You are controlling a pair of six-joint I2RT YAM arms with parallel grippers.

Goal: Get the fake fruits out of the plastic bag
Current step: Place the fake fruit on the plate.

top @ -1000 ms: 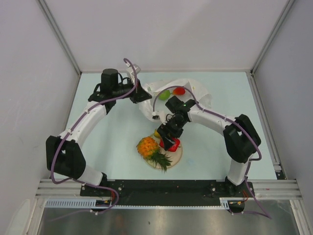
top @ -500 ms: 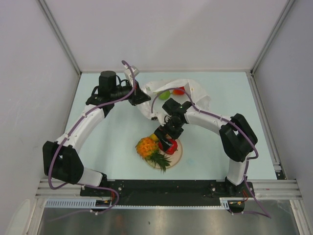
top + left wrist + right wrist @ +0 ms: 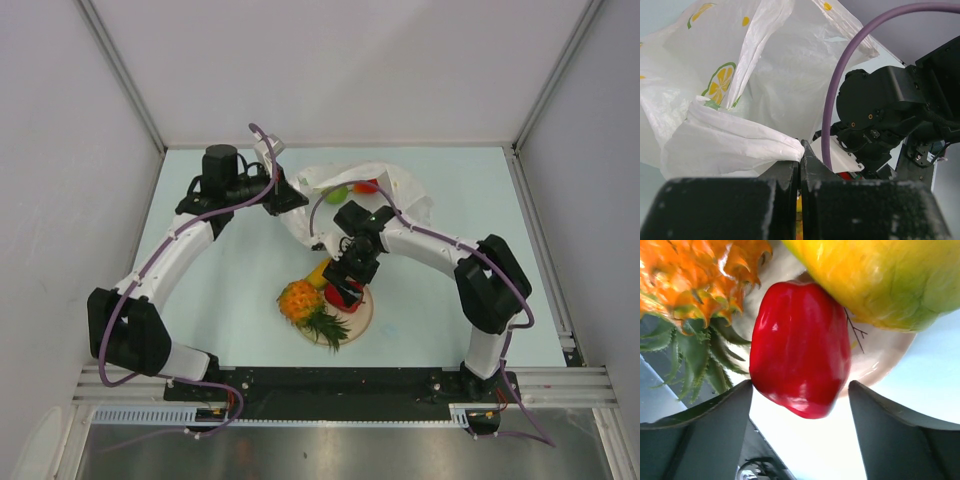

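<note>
The plastic bag point(image 3: 400, 195) lies at the back of the table, and a green piece point(image 3: 337, 194) and a red piece point(image 3: 366, 186) show in its mouth. My left gripper point(image 3: 287, 196) is shut on the bag's edge point(image 3: 740, 140). On the beige plate point(image 3: 366, 318) lie the orange pineapple point(image 3: 301, 300), the yellow-orange mango point(image 3: 319, 272) and a glossy red piece point(image 3: 342, 295). My right gripper point(image 3: 347, 285) is open just above that red piece point(image 3: 800, 347), its fingers point(image 3: 710, 425) spread on either side without touching it. The pineapple point(image 3: 695, 285) and mango point(image 3: 880, 275) lie beside it.
White walls close in the table on three sides. The black rail point(image 3: 340, 380) with both arm bases runs along the near edge. The right arm's wrist point(image 3: 880, 110) hangs close in front of the left gripper.
My right gripper is still open above the red piece, which still lies on the plate by the pineapple and mango. The gripper has stayed at about the same height. The left gripper still holds the bag.
</note>
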